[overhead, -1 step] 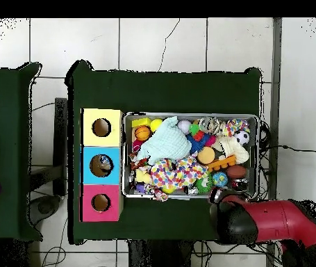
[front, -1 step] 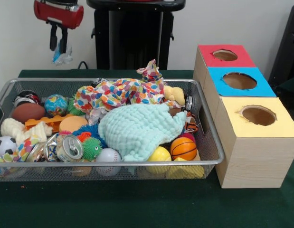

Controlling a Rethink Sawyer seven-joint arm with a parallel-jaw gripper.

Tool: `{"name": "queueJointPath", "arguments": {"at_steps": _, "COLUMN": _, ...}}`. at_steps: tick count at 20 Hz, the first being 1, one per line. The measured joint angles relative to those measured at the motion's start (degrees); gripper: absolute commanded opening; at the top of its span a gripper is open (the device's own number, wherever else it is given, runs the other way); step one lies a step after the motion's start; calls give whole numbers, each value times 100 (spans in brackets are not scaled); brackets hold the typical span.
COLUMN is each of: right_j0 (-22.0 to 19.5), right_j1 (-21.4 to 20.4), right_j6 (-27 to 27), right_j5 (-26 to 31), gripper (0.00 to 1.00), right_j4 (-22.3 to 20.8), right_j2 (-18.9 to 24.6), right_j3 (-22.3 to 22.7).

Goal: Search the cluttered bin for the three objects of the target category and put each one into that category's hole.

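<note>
The gripper point(front, -1 step: 58, 42) hangs above the bin's point(front, -1 step: 211, 142) far corner, fingers close together with a bluish scrap between them, can't tell if it's gripped. Target category isn't clear; balls like the mini basketball point(front, -1 step: 183, 148) sit near the boxes point(front, -1 step: 251, 137). I'd shift the mint cloth point(front, -1 step: 139, 129) first.

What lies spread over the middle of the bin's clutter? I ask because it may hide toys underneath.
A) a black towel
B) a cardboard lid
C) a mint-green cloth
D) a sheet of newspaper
C: a mint-green cloth lies draped over the toys in the middle of the wire bin, beside a multicoloured spotted cloth.
</note>
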Motion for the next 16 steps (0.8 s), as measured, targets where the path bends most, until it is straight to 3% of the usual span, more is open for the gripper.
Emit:
{"name": "queueJointPath", "arguments": {"at_steps": 9, "right_j0": 367, "right_j1": -490, "right_j6": -38, "right_j5": 297, "gripper": 0, "right_j4": 606, "right_j2": 289, "right_j3": 175}}
{"name": "queueJointPath", "arguments": {"at_steps": 16, "right_j0": 1079, "right_j1": -793, "right_j6": -38, "right_j5": 502, "gripper": 0, "right_j4": 955, "right_j2": 293, "right_j3": 286}}
